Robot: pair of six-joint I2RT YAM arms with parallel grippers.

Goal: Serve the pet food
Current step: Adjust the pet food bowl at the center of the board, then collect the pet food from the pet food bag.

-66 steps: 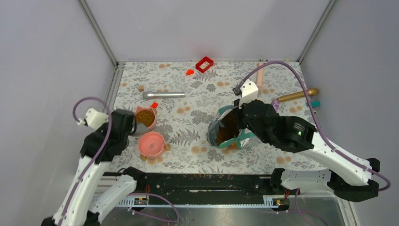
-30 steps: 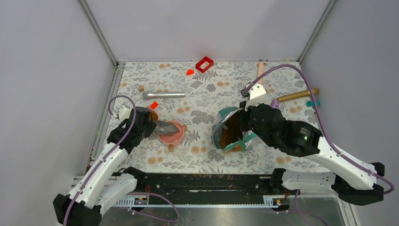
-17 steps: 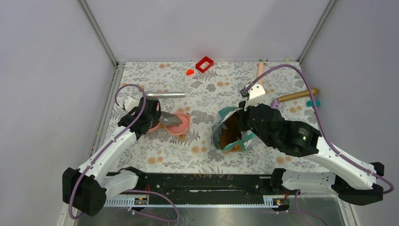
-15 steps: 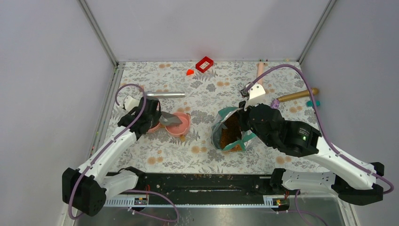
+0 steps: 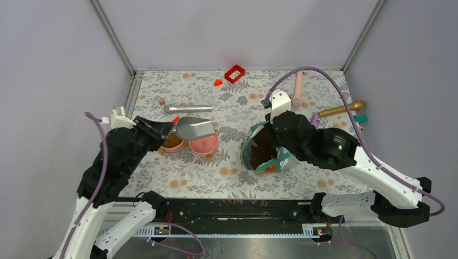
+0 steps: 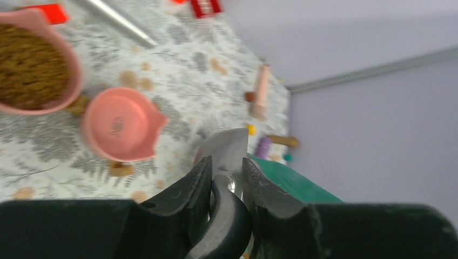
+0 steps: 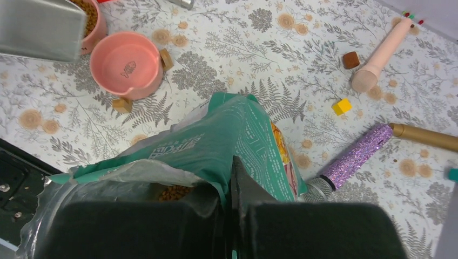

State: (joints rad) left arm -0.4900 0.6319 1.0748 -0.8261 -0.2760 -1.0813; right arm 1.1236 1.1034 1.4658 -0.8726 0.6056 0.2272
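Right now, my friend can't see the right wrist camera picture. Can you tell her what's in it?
The right gripper is pinched shut on the rim of an open teal-green pouch, with brown kibble showing inside. Beyond it on the floral table sits an empty pink bowl, with a metal scoop at the top-left corner.

My left gripper clamps the scoop, wrist held high. My right gripper is pinched tight on the pouch rim.
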